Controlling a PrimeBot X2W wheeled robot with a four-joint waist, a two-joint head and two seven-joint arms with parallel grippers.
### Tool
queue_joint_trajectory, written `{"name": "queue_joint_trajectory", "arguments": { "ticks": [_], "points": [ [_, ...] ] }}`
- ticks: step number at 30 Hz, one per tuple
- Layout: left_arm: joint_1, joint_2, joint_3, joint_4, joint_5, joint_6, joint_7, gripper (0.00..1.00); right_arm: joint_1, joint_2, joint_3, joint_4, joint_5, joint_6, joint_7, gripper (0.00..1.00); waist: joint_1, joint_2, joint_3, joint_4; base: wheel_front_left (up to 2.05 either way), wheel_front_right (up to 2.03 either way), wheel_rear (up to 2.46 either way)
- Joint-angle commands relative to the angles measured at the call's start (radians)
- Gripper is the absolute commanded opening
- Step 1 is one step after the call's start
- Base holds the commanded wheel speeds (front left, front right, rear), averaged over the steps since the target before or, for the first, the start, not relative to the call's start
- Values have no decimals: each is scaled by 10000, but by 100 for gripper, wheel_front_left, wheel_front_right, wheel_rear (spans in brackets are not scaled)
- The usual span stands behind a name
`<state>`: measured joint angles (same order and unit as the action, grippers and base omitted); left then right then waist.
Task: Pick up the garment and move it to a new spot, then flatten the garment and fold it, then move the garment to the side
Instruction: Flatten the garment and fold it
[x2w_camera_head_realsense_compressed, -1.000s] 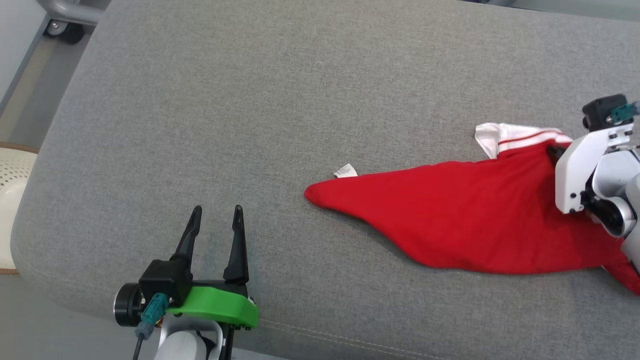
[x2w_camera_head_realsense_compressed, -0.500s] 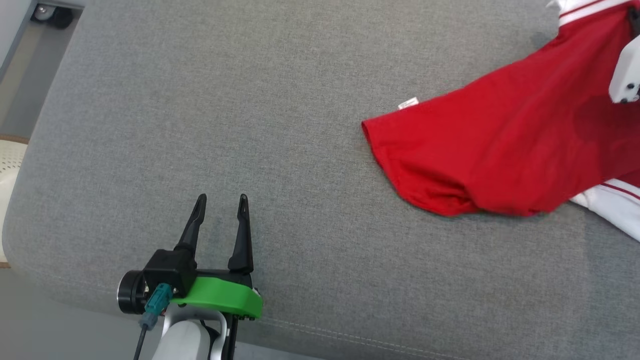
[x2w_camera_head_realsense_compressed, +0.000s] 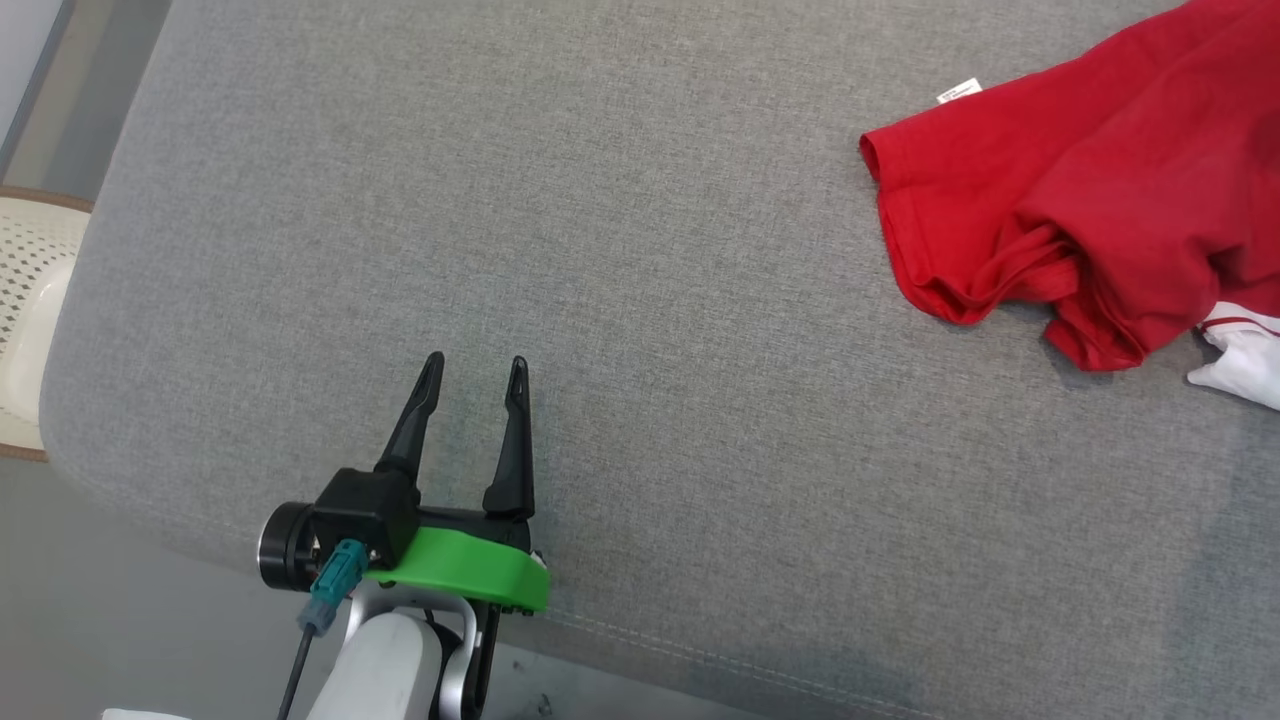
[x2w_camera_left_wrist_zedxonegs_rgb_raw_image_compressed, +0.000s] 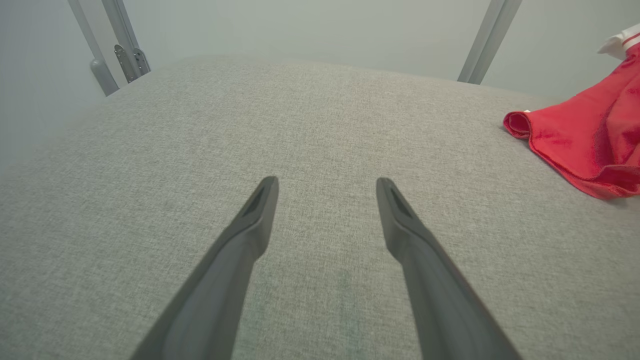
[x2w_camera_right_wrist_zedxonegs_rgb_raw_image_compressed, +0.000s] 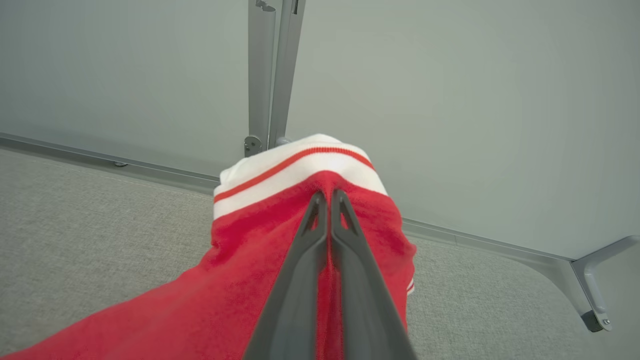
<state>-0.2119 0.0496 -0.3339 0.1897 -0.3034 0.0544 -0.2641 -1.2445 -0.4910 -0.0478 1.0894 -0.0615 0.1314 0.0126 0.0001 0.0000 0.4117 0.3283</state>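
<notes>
The garment (x2w_camera_head_realsense_compressed: 1090, 190) is a red shirt with white, red-striped trim, bunched at the upper right of the head view on the grey cushion (x2w_camera_head_realsense_compressed: 640, 300). Its lower hem folds onto the fabric surface; a small white label (x2w_camera_head_realsense_compressed: 959, 90) sticks out at its edge. In the right wrist view my right gripper (x2w_camera_right_wrist_zedxonegs_rgb_raw_image_compressed: 328, 195) is shut on the garment (x2w_camera_right_wrist_zedxonegs_rgb_raw_image_compressed: 280, 280) just below the striped white band (x2w_camera_right_wrist_zedxonegs_rgb_raw_image_compressed: 295, 167), holding that end up off the surface. My left gripper (x2w_camera_head_realsense_compressed: 476, 372) stands open near the cushion's front edge, nothing between its fingers. From the left wrist view the left gripper (x2w_camera_left_wrist_zedxonegs_rgb_raw_image_compressed: 326, 186) sits well left of the garment (x2w_camera_left_wrist_zedxonegs_rgb_raw_image_compressed: 590, 135).
A cream perforated basket (x2w_camera_head_realsense_compressed: 30, 300) lies beyond the cushion's left edge. Grey metal frame posts (x2w_camera_right_wrist_zedxonegs_rgb_raw_image_compressed: 267, 75) rise behind the cushion against a pale wall. The cushion's front seam (x2w_camera_head_realsense_compressed: 720, 665) runs along the bottom of the head view.
The garment's gripped end has risen and the cloth has bunched up rather than lying stretched out. My right gripper has moved, shifting the garment up and right. My left gripper stays open in place.
</notes>
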Motion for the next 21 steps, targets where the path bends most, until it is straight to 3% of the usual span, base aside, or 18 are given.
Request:
{"name": "queue_joint_trajectory", "arguments": {
  "ticks": [1, 2, 6, 11, 21],
  "points": [
    [-175, 19, -44, -37, -40, 98, 0, 100, -57, 141, -334, 61, -389, -16, -206, 40, -1, 0, 196, 194, 0, 0, 0],
    [-190, 19, -66, -34, -60, 118, 0, 100, -2, 234, -545, 76, -582, -16, -327, 100, -1, 0, 210, 191, 0, 0, 0],
    [-197, 19, -42, -27, -23, 184, 0, 100, 266, 712, -961, -6, -1393, -16, -778, 100, -1, 0, 139, -10, 0, 0, 0],
    [-182, 21, 15, 17, 121, 83, 0, 100, 378, 1521, -979, 176, -1404, -16, -1511, 100, -1, 0, -123, -480, 0, 0, 0],
    [217, 22, 440, 214, 525, -91, 0, 100, 1608, 2894, 1088, 151, 20, -16, -2704, 100, -1, 0, -1043, -1588, 0, 0, 0]
  ]
}}
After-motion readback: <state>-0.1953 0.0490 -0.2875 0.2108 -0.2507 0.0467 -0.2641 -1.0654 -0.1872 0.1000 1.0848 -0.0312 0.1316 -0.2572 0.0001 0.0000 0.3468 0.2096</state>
